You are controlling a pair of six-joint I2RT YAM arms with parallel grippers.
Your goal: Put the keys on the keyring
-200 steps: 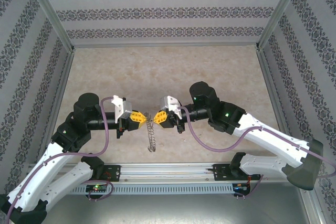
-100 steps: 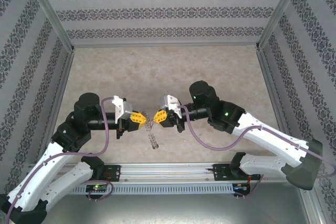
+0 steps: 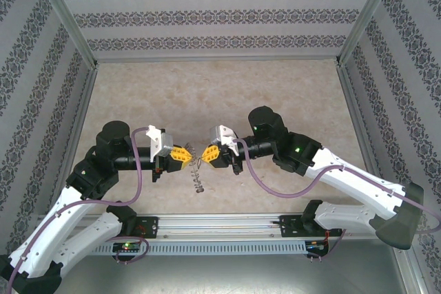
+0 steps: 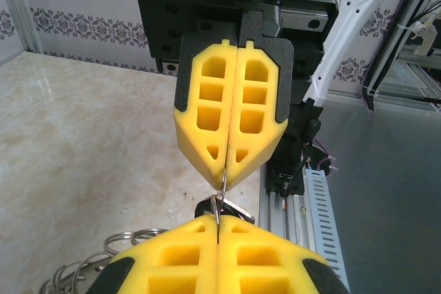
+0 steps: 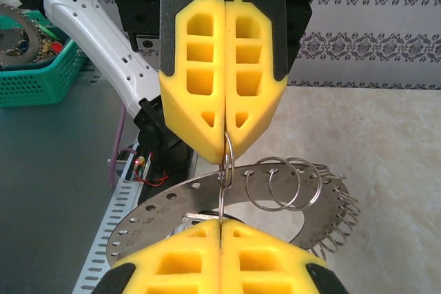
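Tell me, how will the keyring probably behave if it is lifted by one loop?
The keyring is a flat metal ring, so probably stiff. Pinched only at thin loops by the shut left gripper and right gripper, it likely swings and twists.

Pale marbled tabletop [image 3: 220, 94] inside damask-striped wallpaper walls [image 3: 220, 15], aluminium corner posts [image 3: 65, 13], even light.

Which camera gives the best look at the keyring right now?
The right wrist view: the keyring shows its flat grey face and its fringe of wire loops. The top external view shows it edge-on, as a thin dangling strip. The left wrist view catches a few of its loops at bottom left.
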